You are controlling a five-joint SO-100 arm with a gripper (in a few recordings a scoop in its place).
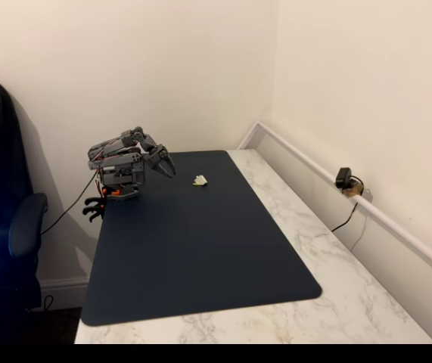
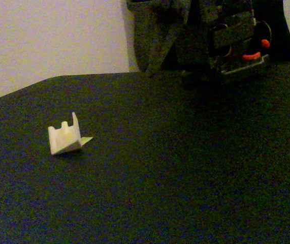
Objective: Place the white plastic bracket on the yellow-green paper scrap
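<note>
Pincer (image 1: 165, 164) is hanging above the far left part of the dark mat (image 1: 200, 249), with the grey arm (image 1: 121, 162) folded back over its base; the two fingers are pointing down and to the right in a fixed view, and a small gap is showing between their tips, so the jaws are standing slightly apart and holding nothing. To the right of the pincer in that view, a short way off and lower, the white plastic bracket (image 1: 200, 180) is sitting on the mat, clear of the fingers. In the closer fixed view the white plastic bracket (image 2: 64, 138) is resting tilted, prongs pointing upward, and the yellow-green paper scrap (image 2: 85, 140) is showing as a thin sliver at its lower right edge, touching it and apparently lying partly beneath it. The mat is lying on a marbled worktop (image 1: 352, 280). Beyond the pincer, a small black camera (image 1: 344, 179) is sitting by the wall rail.
</note>
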